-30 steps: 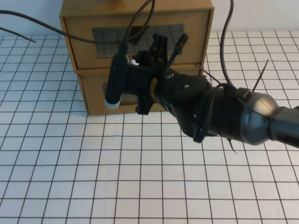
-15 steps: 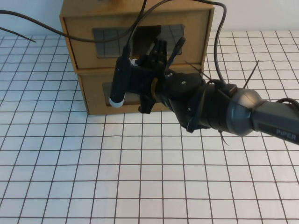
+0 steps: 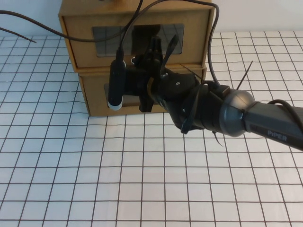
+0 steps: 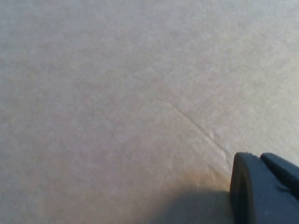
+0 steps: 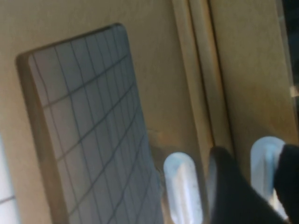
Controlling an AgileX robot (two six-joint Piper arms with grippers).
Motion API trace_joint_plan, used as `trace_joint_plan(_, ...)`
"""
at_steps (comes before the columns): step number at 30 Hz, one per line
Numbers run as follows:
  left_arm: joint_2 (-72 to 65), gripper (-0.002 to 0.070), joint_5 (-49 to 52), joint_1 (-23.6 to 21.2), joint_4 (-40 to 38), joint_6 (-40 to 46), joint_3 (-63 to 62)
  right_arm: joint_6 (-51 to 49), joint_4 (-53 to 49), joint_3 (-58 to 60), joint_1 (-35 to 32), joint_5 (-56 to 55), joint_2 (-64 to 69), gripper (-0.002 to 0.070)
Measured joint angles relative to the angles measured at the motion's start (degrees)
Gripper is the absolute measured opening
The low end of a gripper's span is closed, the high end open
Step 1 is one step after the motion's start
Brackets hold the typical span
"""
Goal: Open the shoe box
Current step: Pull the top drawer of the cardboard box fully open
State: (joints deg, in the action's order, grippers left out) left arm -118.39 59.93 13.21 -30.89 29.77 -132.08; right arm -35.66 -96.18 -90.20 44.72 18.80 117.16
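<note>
Two stacked cardboard shoe boxes [image 3: 80, 29] stand far back on one white gridded table [image 3: 94, 179]; right gripper [image 3: 162, 45] spread open at their fronts; left gripper [image 4: 264, 186] against cardboard, grip untellable; pale wall [image 3: 28, 12] behind

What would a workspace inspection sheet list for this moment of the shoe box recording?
Surface: white table with a black grid.
Job's things: upper shoe box stacked on lower shoe box at the far side, tan cardboard, each with a front window. Neither is visibly pulled open.
Clutter: nothing seen.
Grippers: right pincer is open, at the box fronts near the seam between the two boxes. Left pincer shows only in its own wrist view, close against tan cardboard.
Cables: black cables arch from the right arm over the boxes.
Surroundings: pale wall behind the boxes.
</note>
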Motion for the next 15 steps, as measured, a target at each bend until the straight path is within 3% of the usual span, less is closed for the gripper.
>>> trace_joint_plan(10,0.0,-0.0002,0.2,0.0,0.0,0.0,0.0,1.2,-0.9,-0.4,0.3,3.5,0.3,0.0027)
trace_joint_plan(15,0.0,-0.0002,0.8,0.0,0.0,-0.1,0.0,1.3,-0.9,-0.5,0.6,4.5,0.5,0.0012)
